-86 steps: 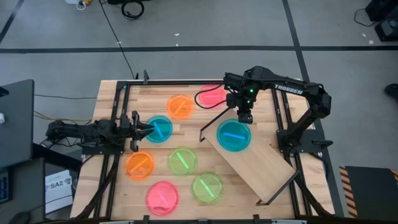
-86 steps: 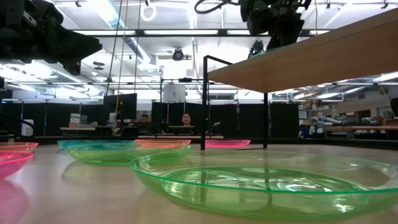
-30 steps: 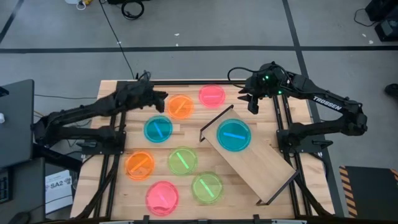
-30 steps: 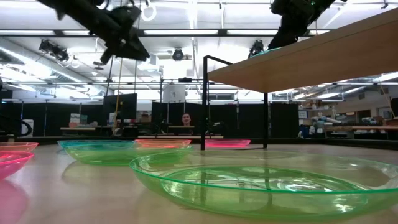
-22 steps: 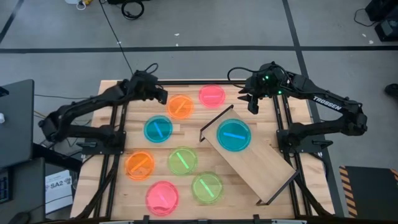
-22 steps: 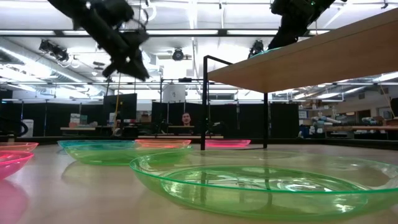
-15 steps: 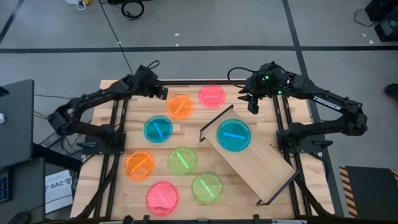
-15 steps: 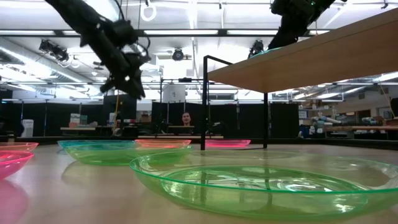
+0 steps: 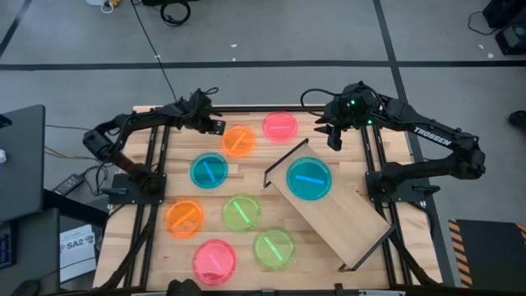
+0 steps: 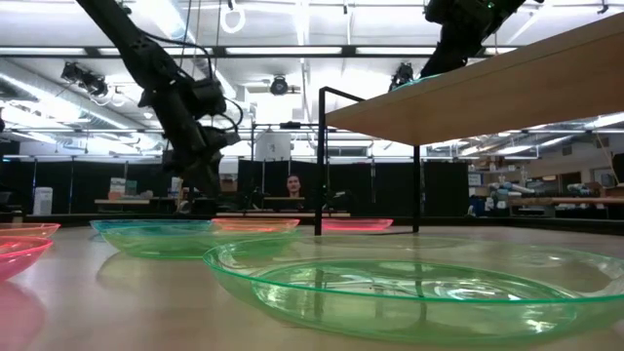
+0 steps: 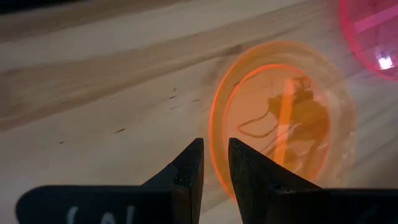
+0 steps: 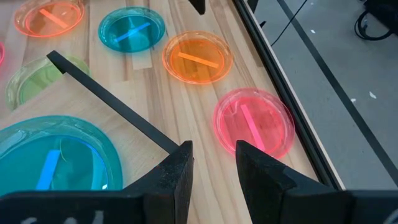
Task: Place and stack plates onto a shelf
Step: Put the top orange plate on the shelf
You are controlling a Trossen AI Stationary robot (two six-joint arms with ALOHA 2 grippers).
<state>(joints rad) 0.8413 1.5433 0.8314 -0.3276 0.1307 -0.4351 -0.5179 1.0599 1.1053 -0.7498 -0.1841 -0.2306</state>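
A far orange plate [image 9: 239, 141] lies flat on the slatted tabletop, and my left gripper [image 9: 219, 128] hovers open with a narrow gap just above its left rim [image 11: 214, 124], pointing steeply down. In the low view this gripper [image 10: 200, 180] hangs a little above the table. My right gripper [image 9: 333, 136] waits open and holding nothing, high over the far right, near the pink plate [image 9: 280, 126]. One blue plate [image 9: 309, 179] rests on the shelf [image 9: 345, 218], which stands slantwise on its black wire frame.
On the tabletop also lie a blue plate [image 9: 209, 170], two green plates [image 9: 242, 212] [image 9: 274, 247], a near orange plate [image 9: 185, 218] and a near pink plate [image 9: 214, 261]. Black rails [image 9: 156, 164] run along both sides of the table. The shelf's near end is bare.
My left gripper has come down from high above the table toward the far orange plate's left rim and tipped more steeply downward, while its arm swung toward the far edge. The gap between its fingers is unchanged.
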